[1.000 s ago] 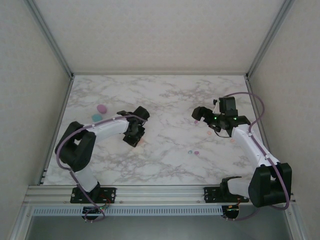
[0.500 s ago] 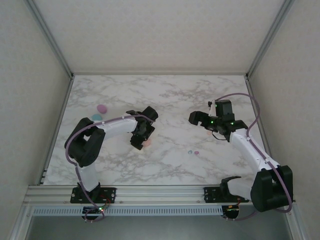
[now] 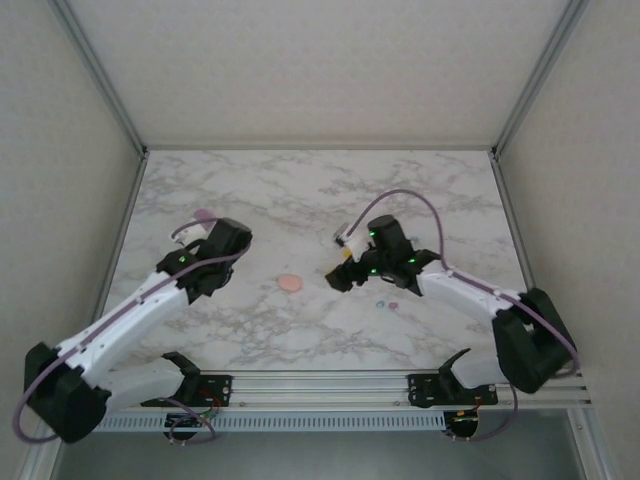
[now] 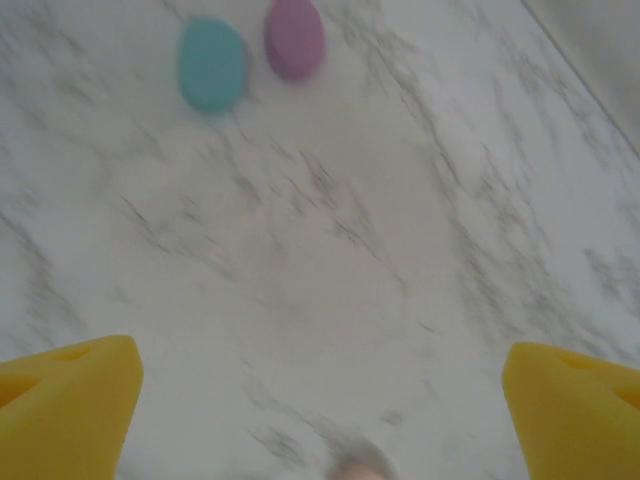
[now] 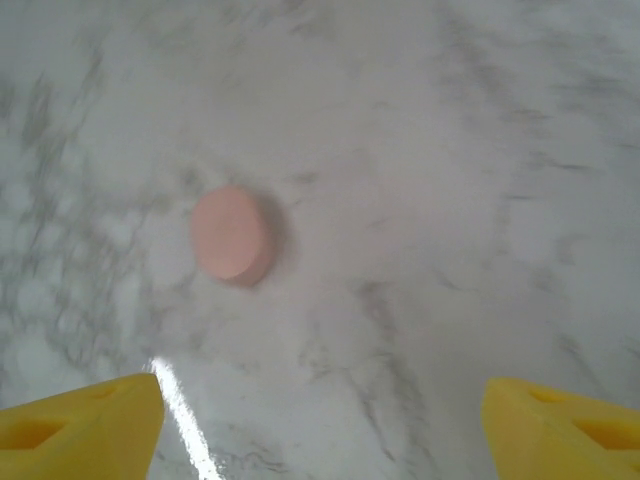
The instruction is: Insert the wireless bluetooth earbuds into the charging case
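The teal earbud [image 3: 380,299] and purple earbud [image 3: 393,305] lie loose on the marble table [image 3: 300,190], beside the right arm and outside any case. The right gripper [image 3: 338,278] has swung in from the far right to face the pink charging case [image 5: 232,234], its jaws wide apart and empty. The left gripper [image 3: 232,240], also spread and empty, has pulled back from that case toward the teal case [image 4: 212,63] and purple case [image 4: 294,37]. Insertion has likely not begun.

The tabletop [image 3: 300,190] is white marble veined in grey, bearing a pink case [image 5: 232,232], a teal case [image 4: 212,63] and a purple case [image 4: 294,38].
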Tool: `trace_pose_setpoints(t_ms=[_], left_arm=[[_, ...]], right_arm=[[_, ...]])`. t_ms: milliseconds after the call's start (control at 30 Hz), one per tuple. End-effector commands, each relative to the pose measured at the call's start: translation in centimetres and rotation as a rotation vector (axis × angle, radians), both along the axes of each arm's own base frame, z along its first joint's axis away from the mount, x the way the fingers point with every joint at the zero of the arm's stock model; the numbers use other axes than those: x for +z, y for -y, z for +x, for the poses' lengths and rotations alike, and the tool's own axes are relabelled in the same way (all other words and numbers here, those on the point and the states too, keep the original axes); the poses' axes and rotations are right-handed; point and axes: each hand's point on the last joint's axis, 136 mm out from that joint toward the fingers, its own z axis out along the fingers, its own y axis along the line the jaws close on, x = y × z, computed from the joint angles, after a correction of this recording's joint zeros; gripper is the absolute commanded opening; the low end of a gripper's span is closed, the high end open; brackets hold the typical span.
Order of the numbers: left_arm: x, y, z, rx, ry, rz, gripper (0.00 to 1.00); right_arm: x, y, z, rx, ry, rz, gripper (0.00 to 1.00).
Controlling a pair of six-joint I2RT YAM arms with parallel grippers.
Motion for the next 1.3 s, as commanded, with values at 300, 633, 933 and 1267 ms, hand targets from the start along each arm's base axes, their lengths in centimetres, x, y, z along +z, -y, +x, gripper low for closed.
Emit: trace_pose_setpoints(t_ms=[300, 633, 933, 1267], left_arm=[[3.1, -5.4, -2.5, -0.098, 0.243, 0.311, 1.00], [3.0, -5.3, -2.8, -0.177, 0.290, 0.375, 1.00], [2.3, -5.5, -2.6, -0.154, 0.264, 0.378, 1.00], [2.0, -5.7, -2.7, -0.143, 0.247, 0.383, 1.00]], right_arm=[[-6.1, -8.3, -0.5, 0.372, 0.192, -0.135, 0.80], [-8.0, -10.1, 0.0, 0.390, 0.194, -0.107, 0.67], [-8.9, -10.4, -0.2, 0.399, 0.182, -0.114, 0.60], [-9.2, -10.5, -0.3, 0.408, 0.177, -0.111, 0.51]])
